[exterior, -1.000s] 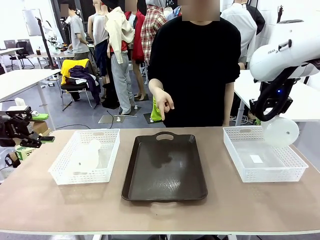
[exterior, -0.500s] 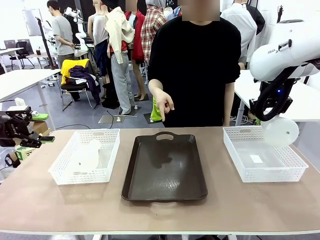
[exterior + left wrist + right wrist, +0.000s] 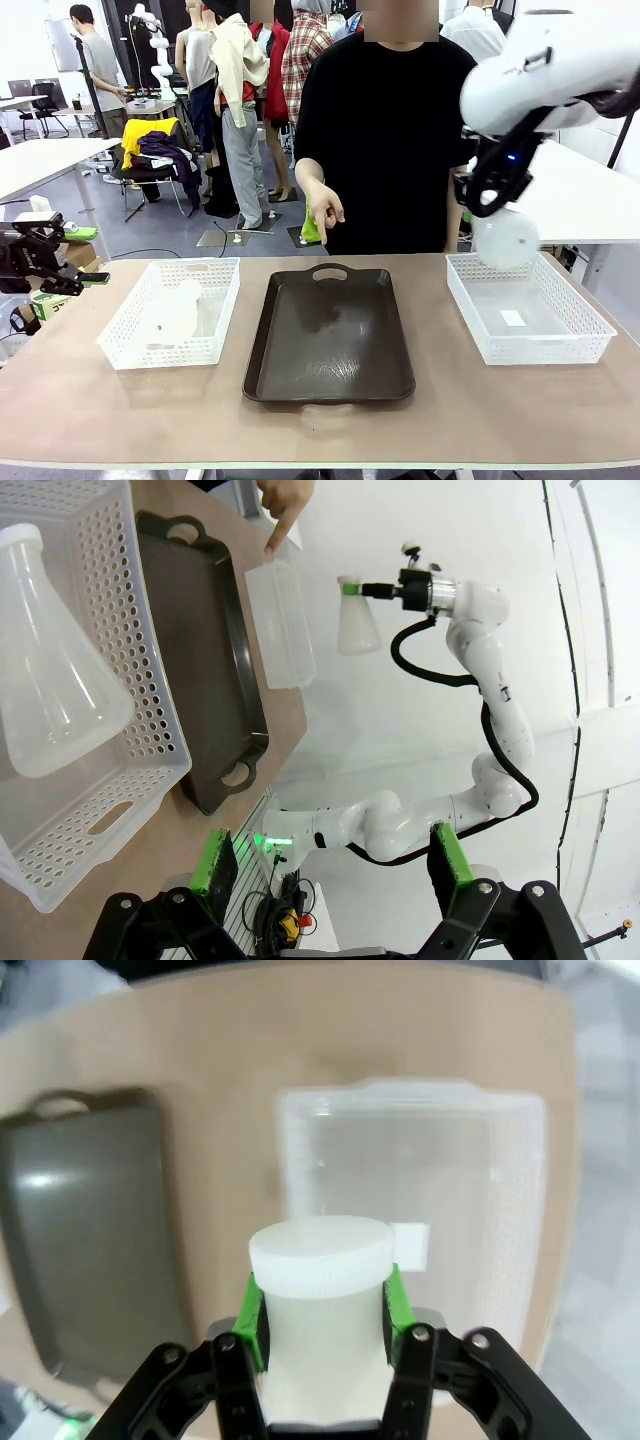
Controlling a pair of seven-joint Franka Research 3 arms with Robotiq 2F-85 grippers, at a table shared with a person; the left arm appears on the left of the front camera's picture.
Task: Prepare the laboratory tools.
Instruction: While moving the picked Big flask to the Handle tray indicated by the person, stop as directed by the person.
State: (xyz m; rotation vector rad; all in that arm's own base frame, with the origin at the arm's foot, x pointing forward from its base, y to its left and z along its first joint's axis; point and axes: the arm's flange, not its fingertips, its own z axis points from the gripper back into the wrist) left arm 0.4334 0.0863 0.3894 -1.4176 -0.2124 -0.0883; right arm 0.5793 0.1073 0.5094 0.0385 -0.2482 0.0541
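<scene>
Closest in, off the tray's (image 3: 330,340) left side and past the table edge, the left gripper (image 3: 330,835) hangs with its jaws spread wide and nothing between them. Between it and the tray sits a white mesh basket (image 3: 160,353) holding one flask (image 3: 176,312) laid on its side, neck pointing toward the tray's far end. That arm is plainly the nearer one to it. On the tray's right stands a second mesh basket (image 3: 540,350). Above its far corner on the tray side, the right gripper (image 3: 320,1305) is clamped on the neck of the other flask (image 3: 505,240), held up in the air. Its round base faces the near side, so its long axis seems tipped toward level, though I can't be sure from here. The bare tray lies below it and to its left. Beyond the tray's far handle a person's hand (image 3: 326,208) points down toward it.
</scene>
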